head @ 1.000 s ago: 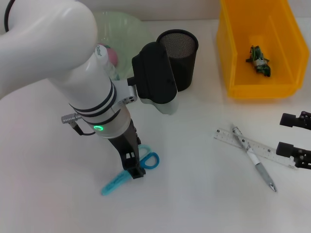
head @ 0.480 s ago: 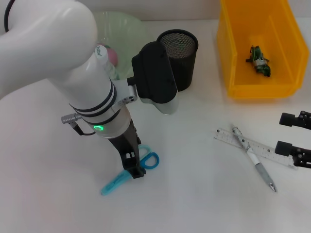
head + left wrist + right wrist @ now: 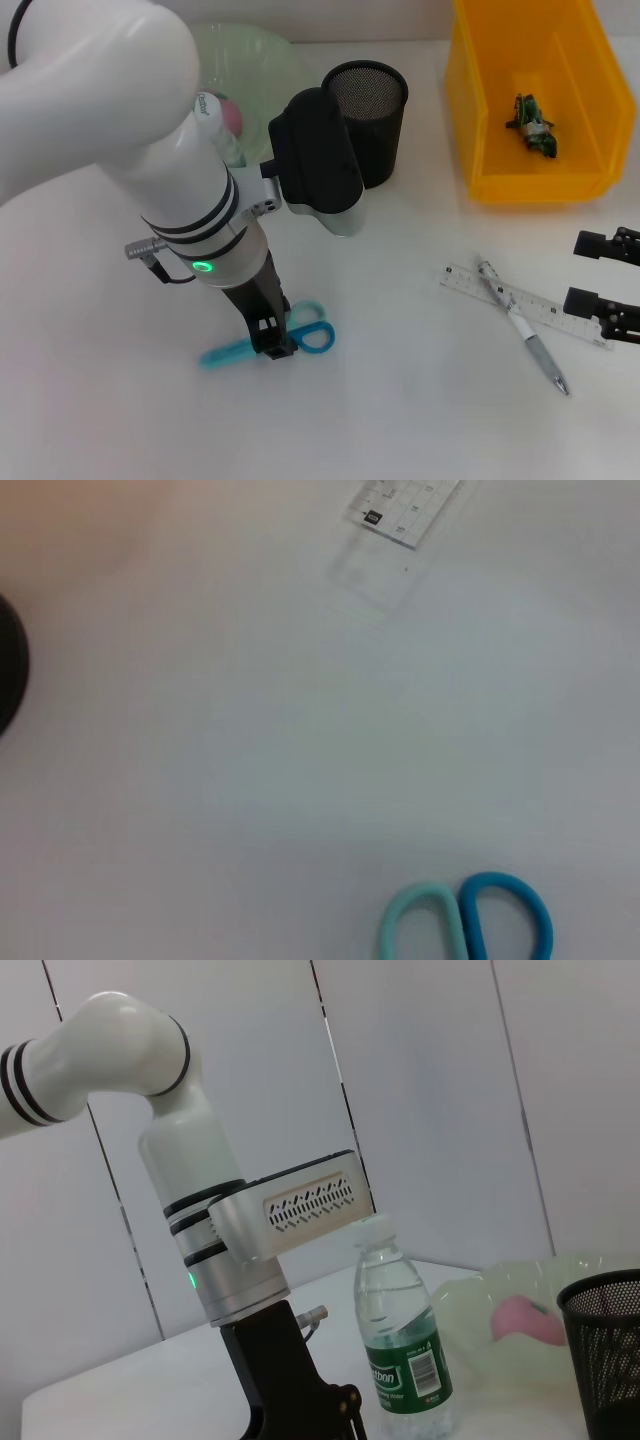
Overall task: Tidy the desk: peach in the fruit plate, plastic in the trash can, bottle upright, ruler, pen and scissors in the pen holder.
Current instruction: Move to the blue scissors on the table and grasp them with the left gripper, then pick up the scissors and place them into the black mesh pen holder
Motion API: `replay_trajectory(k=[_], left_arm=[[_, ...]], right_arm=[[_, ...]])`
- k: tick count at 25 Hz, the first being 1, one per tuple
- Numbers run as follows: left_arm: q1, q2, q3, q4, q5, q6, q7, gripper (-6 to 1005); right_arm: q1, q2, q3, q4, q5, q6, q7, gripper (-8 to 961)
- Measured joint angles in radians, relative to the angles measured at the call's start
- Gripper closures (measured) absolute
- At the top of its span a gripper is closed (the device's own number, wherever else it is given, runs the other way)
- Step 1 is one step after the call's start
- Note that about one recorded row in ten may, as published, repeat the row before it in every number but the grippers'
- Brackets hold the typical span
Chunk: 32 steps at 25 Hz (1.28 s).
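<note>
One left end effector (image 3: 272, 343) is closing on the scissors (image 3: 300, 338) near their pivot.

blue-and-teal scissors (image 3: 290, 340), yellow bin (image 3: 535, 100), black mesh pen holder (image 3: 368, 120)

Scissors (image 3: 268, 345): blue handles, lying flat near the table's front left. Ruler (image 3: 525, 304): clear, flat near the right edge. Pen (image 3: 520, 325): white and grey, lying crossed over the ruler. Pen holder (image 3: 370, 122): black mesh, upright near the back centre. Bottle (image 3: 402, 1335): clear, green label, white cap, upright. Peach (image 3: 231, 115): pink, in the pale green plate (image 3: 262, 62), back left. Plastic (image 3: 533, 124): green scrap in the yellow trash can (image 3: 480, 120), back right.
</note>
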Motion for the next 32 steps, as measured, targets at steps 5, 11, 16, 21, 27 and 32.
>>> replay_trajectory(k=[5, 11, 16, 21, 27, 32], left_arm=[[0.001, 0.0, 0.0, 0.001, -0.001, 0.0, 0.0, 504], [0.004, 0.0, 0.001, 0.003, 0.001, -0.001, 0.001, 753], [0.009, 0.0, 0.003, 0.021, 0.004, 0.003, 0.0, 754], [0.021, 0.0, -0.002, 0.065, -0.008, 0.009, 0.0, 755], [0.046, 0.0, -0.048, 0.123, -0.042, -0.003, 0.003, 756], [0.055, 0.0, -0.083, 0.146, -0.082, -0.008, 0.007, 757]], right_arm=[[-0.002, 0.003, 0.0, 0.0, 0.0, 0.002, 0.0, 187], [-0.003, 0.006, 0.0, 0.0, 0.001, 0.003, 0.0, 187], [-0.002, 0.009, 0.0, 0.0, 0.001, 0.011, 0.0, 187], [-0.005, 0.012, 0.005, 0.0, 0.002, 0.011, -0.001, 187], [-0.017, 0.013, 0.023, 0.0, 0.003, 0.002, -0.009, 187], [-0.027, 0.014, 0.048, 0.0, 0.003, 0.001, -0.009, 187]])
